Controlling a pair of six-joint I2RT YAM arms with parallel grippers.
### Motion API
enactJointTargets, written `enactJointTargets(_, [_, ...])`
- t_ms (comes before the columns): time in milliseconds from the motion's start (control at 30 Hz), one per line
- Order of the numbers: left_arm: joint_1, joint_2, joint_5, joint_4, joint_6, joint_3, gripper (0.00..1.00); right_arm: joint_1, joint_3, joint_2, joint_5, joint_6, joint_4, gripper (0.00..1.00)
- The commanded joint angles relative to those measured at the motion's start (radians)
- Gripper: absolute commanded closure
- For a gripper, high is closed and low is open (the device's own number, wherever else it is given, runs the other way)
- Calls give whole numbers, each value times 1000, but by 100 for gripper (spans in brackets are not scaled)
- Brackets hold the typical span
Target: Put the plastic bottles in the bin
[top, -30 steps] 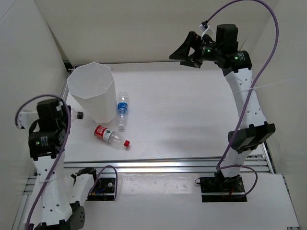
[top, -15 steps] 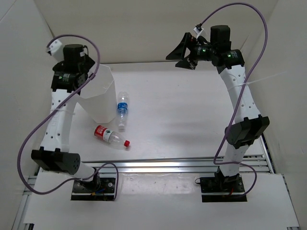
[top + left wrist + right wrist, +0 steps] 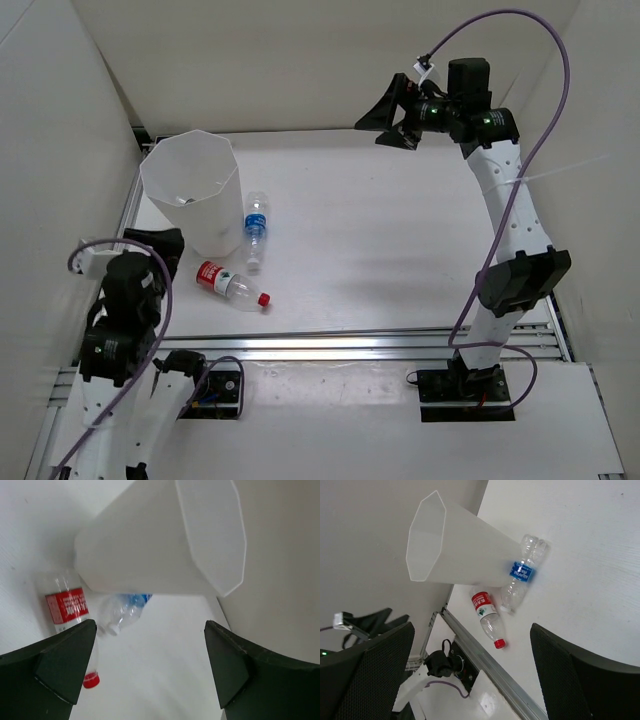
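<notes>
The tall white faceted bin (image 3: 190,195) stands at the back left; a small dark shape shows inside it. Right of it lies a blue-labelled plastic bottle (image 3: 256,228), and in front a red-labelled one with a red cap (image 3: 230,284). My left gripper (image 3: 155,243) hangs high, front-left of the bin, open and holding nothing. In the left wrist view the bin (image 3: 150,545), the red-labelled bottle (image 3: 67,605) and the blue-labelled bottle (image 3: 122,612) lie ahead of the gripper (image 3: 150,665). My right gripper (image 3: 385,120) is high at the back, open and empty, to the right of both bottles (image 3: 522,572) (image 3: 487,617).
White walls close in the table on the left, back and right. An aluminium rail (image 3: 350,345) runs along the near edge, with the arm bases in front of it. The bin (image 3: 455,550) stands close to the left wall.
My left arm swung from the left to the bin's rim, then came back front-left of the bin. Its gripper went from partly to fully open. The right arm barely shifted.
</notes>
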Motion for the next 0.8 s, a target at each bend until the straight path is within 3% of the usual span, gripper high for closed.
enactJointTargets(0, [-1,-18,226,66,-119,-201,0,-5,-19,-45,-10,-11,7,0])
enactJointTargets(133, [-1,24,287,87,-54,-306,0,4,-28,-36,-20,-10,7,0])
enactJointTargets(333, [-1,218,381,268,-27,-427,0,25,-28,-36,-29,-10,7,0])
enactJointTargets(767, [37,574,351,373,58,-426,0,25,-47,-75,-20,-47,-3,0])
